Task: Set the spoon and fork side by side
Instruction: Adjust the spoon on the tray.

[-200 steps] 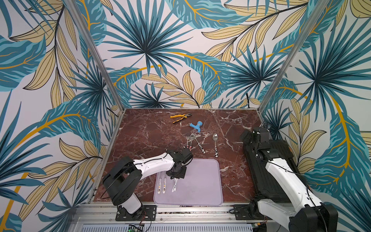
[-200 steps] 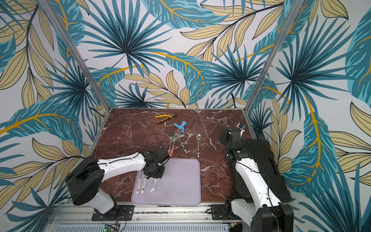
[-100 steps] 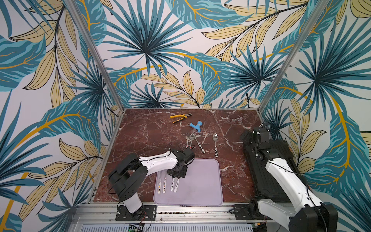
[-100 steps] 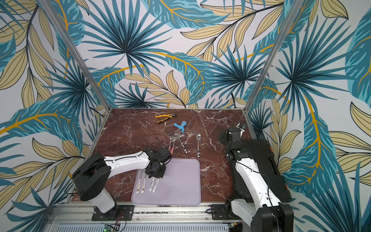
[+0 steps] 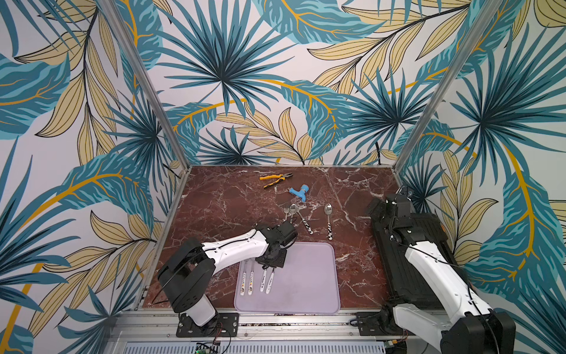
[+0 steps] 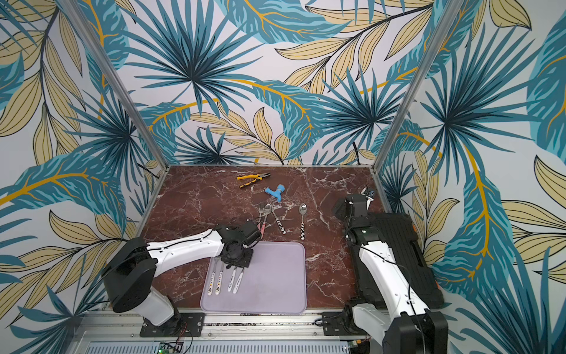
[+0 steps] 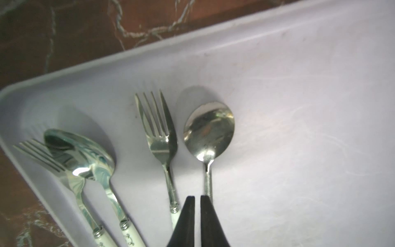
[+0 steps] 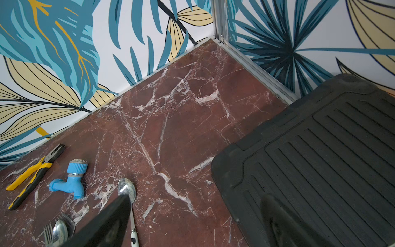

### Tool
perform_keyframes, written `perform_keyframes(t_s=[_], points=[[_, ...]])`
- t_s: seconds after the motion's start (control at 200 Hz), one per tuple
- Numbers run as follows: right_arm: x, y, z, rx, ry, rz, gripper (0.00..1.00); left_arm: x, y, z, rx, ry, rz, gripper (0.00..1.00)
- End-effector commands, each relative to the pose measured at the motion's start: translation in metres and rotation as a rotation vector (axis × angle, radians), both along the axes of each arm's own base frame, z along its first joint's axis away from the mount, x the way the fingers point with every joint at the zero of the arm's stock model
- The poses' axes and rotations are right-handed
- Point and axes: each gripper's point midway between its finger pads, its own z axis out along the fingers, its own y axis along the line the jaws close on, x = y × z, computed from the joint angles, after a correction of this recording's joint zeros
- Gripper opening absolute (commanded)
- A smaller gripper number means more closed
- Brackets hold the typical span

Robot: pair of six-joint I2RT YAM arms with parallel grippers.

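Toward the far-left corner of the lavender tray (image 5: 306, 275), the fork (image 7: 159, 132) and spoon (image 7: 208, 130) lie flat, side by side, close but not touching, with the fork nearer the tray's left edge. Their long axes run nearly parallel from the tray's front edge to its far edge. The heads point to the far edge and the white handles to the front.

The left claw (image 7: 197, 198) hangs over their necks. Its black fingers (image 7: 210, 222) are pressed almost together with nothing pinched, and one tip covers the spoon's stem.

Nearer the left edge, a second fork (image 7: 40, 154) and second spoon (image 7: 85, 149) point the same way, that spoon's bowl overlapping the tines. Dark prints on the handles are too small to read.

The right claw (image 8: 195, 198) stands spread wide over the marble bench (image 8: 171, 107), beside a black ribbed mat (image 8: 320, 160), well apart from the tray.
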Motion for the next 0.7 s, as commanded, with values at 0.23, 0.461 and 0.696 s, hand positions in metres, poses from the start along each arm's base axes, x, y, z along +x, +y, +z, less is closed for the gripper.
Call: perform_keyframes(t_s=[0.23, 0.461, 0.696], points=[[-0.002, -0.003, 0.001, -0.01, 0.006, -0.014, 0.99, 0.029, -0.049, 0.013, -0.101, -0.031, -0.063, 0.11], [-0.002, -0.003, 0.001, -0.013, 0.007, -0.014, 1.0, 0.036, -0.049, -0.008, -0.064, -0.004, -0.061, 0.11], [-0.002, -0.003, 0.001, -0.013, 0.004, -0.015, 1.0, 0.043, -0.035, -0.014, -0.051, 0.004, -0.018, 0.11]])
